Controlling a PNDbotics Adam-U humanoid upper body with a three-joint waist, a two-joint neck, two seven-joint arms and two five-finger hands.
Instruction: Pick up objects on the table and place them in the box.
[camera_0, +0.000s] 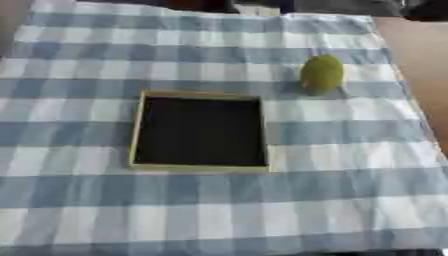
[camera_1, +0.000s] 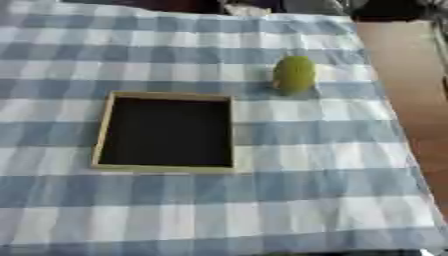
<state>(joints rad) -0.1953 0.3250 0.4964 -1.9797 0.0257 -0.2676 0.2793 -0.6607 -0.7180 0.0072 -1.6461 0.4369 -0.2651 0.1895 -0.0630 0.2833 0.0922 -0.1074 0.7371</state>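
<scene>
At two o'clock from shallow dark tan-rimmed box (camera_0: 199, 131), round green fruit (camera_0: 322, 74) sits apart on cloth; neither hand visible, finger state unknown.

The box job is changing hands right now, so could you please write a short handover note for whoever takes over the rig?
Hands: neither the left nor the right hand shows in either view.
Things: the box, pale rim and dark inside, sits on the blue-and-white checked cloth. A green rounded object lies on the cloth beyond the box's far right corner, apart from it.
Done: nothing visible in the box.
Left: pick up the green object and place it in the box.
</scene>
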